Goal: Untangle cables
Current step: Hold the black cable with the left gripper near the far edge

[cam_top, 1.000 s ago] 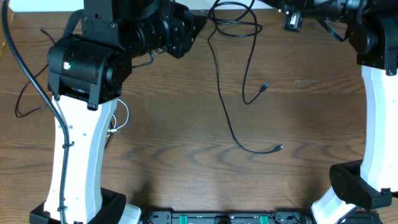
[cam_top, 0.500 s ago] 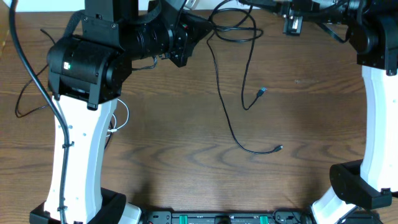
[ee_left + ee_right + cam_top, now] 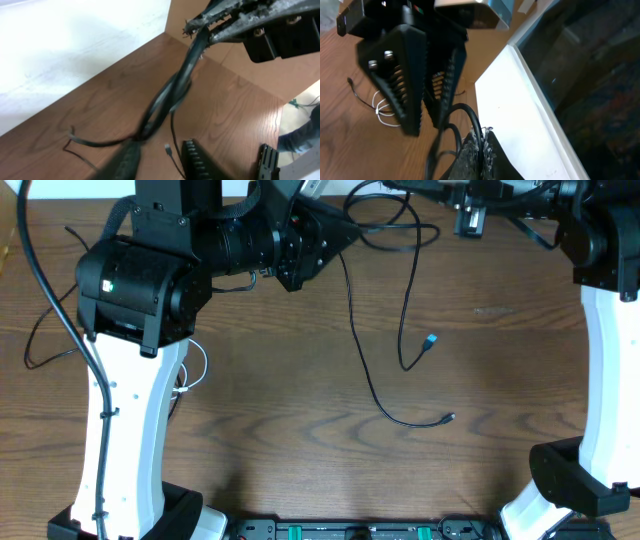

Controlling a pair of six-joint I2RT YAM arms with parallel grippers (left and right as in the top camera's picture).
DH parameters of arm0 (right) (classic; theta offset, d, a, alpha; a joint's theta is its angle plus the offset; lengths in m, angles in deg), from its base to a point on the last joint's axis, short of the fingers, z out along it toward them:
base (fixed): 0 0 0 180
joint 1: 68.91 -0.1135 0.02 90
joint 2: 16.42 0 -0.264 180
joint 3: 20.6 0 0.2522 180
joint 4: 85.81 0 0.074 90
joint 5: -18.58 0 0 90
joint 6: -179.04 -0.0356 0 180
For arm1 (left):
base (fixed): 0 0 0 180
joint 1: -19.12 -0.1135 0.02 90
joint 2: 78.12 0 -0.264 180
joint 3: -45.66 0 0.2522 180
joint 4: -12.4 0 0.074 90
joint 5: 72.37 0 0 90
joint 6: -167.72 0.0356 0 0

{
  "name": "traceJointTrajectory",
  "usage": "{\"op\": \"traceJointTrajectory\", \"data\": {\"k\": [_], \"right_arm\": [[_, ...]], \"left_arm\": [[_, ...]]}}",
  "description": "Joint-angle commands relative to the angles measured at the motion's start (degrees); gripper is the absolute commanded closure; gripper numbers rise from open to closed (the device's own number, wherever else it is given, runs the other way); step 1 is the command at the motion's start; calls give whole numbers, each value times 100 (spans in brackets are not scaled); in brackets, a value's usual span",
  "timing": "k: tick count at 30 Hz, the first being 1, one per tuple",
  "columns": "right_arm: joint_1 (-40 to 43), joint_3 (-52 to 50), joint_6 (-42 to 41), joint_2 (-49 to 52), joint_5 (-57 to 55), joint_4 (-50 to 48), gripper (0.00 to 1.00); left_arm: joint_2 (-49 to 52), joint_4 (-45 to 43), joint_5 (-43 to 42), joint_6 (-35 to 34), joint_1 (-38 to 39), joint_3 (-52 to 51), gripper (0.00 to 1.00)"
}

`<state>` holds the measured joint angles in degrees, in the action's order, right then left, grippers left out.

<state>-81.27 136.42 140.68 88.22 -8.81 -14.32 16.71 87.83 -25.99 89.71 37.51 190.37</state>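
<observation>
Presently, an inventory of the untangling as it stands.

1. Right gripper (image 3: pixel 479 146): fingers pressed together on a loop of the black cable (image 3: pixel 350 310), held raised at the far edge of the table (image 3: pixel 500 380).
2. Left gripper (image 3: pixel 162 160): fingers standing apart, just left of the right one. The cable's strands run down between them, not clamped.
3. Twist: two black strands wound round each other between the two grippers, not yet undone.
4. Trailing length: runs nearer to mid-table. The blue-tipped plug (image 3: pixel 430 340) and the second plug (image 3: pixel 449 418) lie free, apart from each other.
5. White cable (image 3: pixel 195 370): a small loop on the left beside the left arm (image 3: pixel 120 430), well apart from the black one.

Judged progress: white looks separated; the black twist remains to be worked out, so the job is perhaps midway.
</observation>
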Motion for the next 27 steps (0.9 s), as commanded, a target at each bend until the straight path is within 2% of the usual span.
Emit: {"op": "traceJointTrajectory", "data": {"k": [1,3,7,8,11,14,17,23,27], "right_arm": [[-98,22,4,50,164,-133,99],[-122,22,4,50,164,-190,99],[-122,22,4,50,162,-203,99],[-125,22,4,50,162,-208,99],[-125,22,-33,50,160,-205,99],[-122,22,-44,50,160,-203,99],[-122,22,-42,50,74,-212,99],[-122,17,-116,94,-210,-162,99],[-133,17,-151,216,-149,-186,99]], "left_arm": [[44,22,-142,48,-7,39,54],[44,44,-144,70,-7,39,53],[44,120,-208,177,-7,39,72],[44,111,-208,175,-7,39,71],[44,105,-203,201,-7,39,56],[44,105,133,326,-7,39,49],[44,107,710,389,-7,39,45],[44,70,1694,643,-7,39,44],[44,-76,1727,754,-7,39,44]]}}
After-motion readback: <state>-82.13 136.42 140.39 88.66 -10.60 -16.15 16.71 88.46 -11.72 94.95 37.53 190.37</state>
